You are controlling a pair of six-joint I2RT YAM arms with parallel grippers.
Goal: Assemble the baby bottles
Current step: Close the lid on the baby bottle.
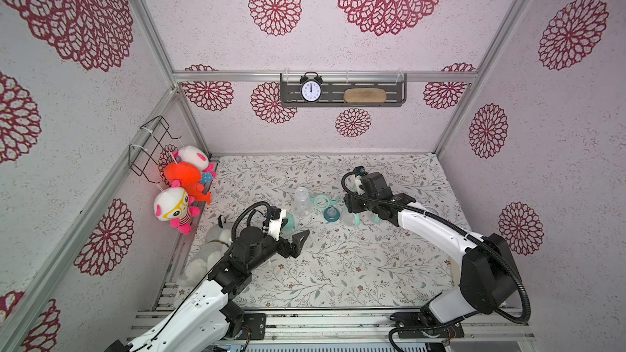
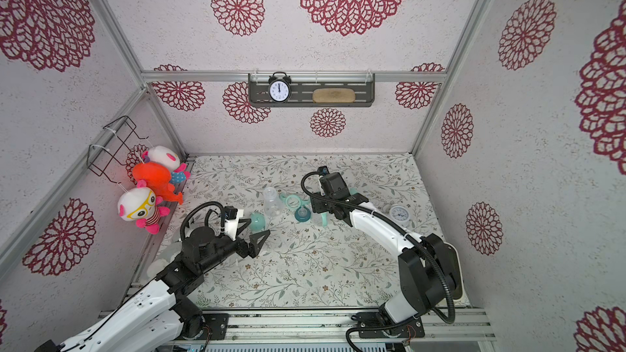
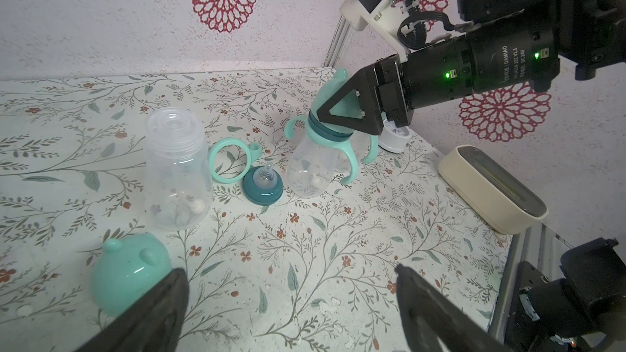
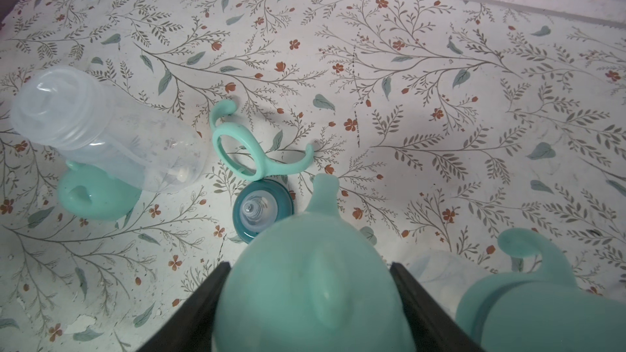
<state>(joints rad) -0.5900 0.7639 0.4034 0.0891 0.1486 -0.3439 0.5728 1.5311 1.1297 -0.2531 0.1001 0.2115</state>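
Nearest, left of centre in both top views, the left gripper point(image 3: 289, 269) hangs well above the floral worktop point(image 1: 338, 265), its fingers spread wide and empty; the loose mint eared dome cap point(image 3: 130, 272) lies just beside one finger. Further back, at mid-frame, the open clear plastic bottle point(image 3: 178, 171) stands upright; the loose mint two-handled ring point(image 3: 254, 150) and the dark teal collar point(image 3: 261, 196) with its clear nipple lie just beside it and beside each other. Right of these, the right gripper point(image 4: 310, 265) has its fingers clamped on the mint cap point(image 3: 323, 94) of an assembled bottle point(image 3: 311, 167), which leans; whether its base rests on the worktop I cannot tell from these views. Another capped bottle point(image 4: 542, 299) sits just beside it. Beyond, towards the right edge of the worktop, stands the small white alarm clock point(image 2: 399, 214).

The step looks like setting the finished bottle down. Bring it upright before the fingers part, so it does not topple onto its neighbour; lower it straight, so the cap is not tugged loose; let go only once the base sits flat. The left arm would do best to hold clear meanwhile; for the open bottle the likely order is ring first, collar next, cap last.
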